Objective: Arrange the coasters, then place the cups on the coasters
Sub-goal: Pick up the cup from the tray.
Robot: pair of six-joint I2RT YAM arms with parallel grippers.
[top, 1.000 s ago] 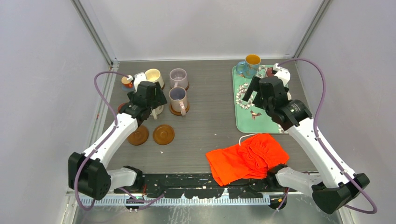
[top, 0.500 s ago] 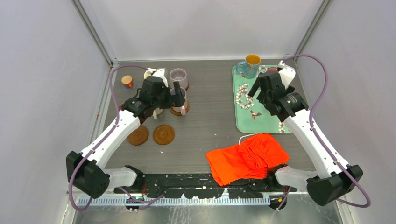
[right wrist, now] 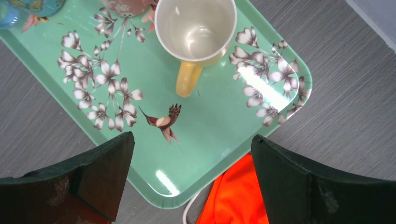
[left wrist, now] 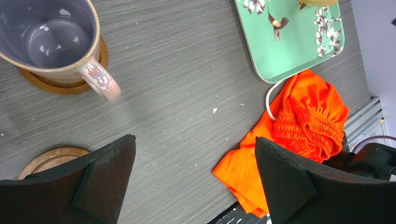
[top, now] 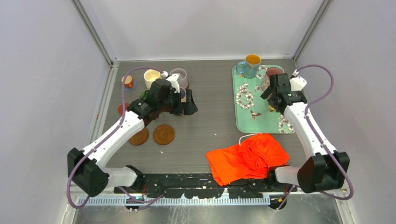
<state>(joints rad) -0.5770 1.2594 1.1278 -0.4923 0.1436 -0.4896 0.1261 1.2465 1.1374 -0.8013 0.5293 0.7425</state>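
Top external: left gripper (top: pixel 186 105) has swung right, off the mug cluster, and now hangs over the table just beside the front lilac mug (left wrist: pixel 46 35).
Left jaws: apart and empty; the left wrist view shows table and part of the orange cloth between them.
Lilac mug: seated on a wood coaster (left wrist: pixel 60 86).
Right gripper (right wrist: pixel 190 140): has moved down and to the right over the tray (right wrist: pixel 261 135); jaws apart, empty.
Yellow mug (right wrist: pixel 195 28): upright on the tray, just ahead of the right fingers, handle turned toward the gap between them.
Free coasters: right bare coaster (top: pixel 163 134) and left bare coaster (top: pixel 138 136) lie side by side near the left arm.
Other tray mugs: blue mug (top: pixel 249 66) and maroon mug (top: pixel 273 72) at the far end.
Meaning: the left placement looks finished. The right arm appears lined up to pick the yellow mug for a free coaster.
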